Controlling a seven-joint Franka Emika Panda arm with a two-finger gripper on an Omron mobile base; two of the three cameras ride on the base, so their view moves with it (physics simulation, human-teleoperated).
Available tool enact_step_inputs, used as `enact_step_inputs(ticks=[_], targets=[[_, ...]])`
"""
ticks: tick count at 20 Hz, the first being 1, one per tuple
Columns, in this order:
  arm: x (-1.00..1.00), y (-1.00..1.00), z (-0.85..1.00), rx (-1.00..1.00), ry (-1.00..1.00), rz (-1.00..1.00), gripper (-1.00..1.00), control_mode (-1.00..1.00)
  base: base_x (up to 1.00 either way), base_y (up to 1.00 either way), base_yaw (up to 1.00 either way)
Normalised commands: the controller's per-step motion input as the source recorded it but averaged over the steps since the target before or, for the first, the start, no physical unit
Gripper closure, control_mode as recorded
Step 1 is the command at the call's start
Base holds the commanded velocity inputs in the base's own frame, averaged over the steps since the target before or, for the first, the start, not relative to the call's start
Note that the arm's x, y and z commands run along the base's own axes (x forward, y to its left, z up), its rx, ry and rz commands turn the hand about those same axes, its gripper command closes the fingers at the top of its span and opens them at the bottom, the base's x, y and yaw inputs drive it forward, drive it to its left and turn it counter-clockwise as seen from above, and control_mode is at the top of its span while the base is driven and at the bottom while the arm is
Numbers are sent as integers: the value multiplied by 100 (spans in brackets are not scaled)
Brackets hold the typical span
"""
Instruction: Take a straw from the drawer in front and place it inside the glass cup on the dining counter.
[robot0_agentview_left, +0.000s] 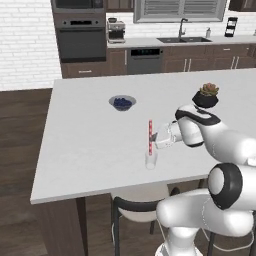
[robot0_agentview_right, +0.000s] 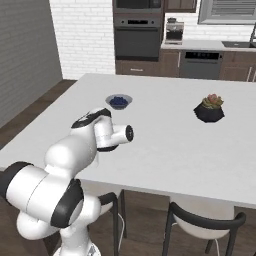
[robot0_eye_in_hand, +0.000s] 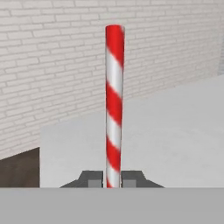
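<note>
The straw is already out of its drawer: the end effector (robot0_agentview_left: 156, 137) is clenched on the thin red-and-white striped straw (robot0_agentview_left: 150, 136), held upright with its lower end dipping into the small clear glass tumbler (robot0_agentview_left: 151, 160) on the white slab worktop (robot0_agentview_left: 85, 145), so only letting go seems left

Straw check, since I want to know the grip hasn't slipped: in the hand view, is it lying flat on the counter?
No: the straw stands upright, pinched between the closed fingertips of the gripper, above the dining counter.
</note>
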Motion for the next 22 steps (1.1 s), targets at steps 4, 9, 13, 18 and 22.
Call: enact_step_inputs(ticks=[4,9,13,18,22], targets=[[26,-1,-10,0,0,0,100,-100,0,0,0],[26,-9,-8,0,0,0,100,-100,0,0,0],[2,-11,0,0,0,0,100,-100,0,0,0],[-32,0,3,1,0,0,100,-100,0,0,0],[-24,0,9,4,0,0,100,-100,0,0,0]])
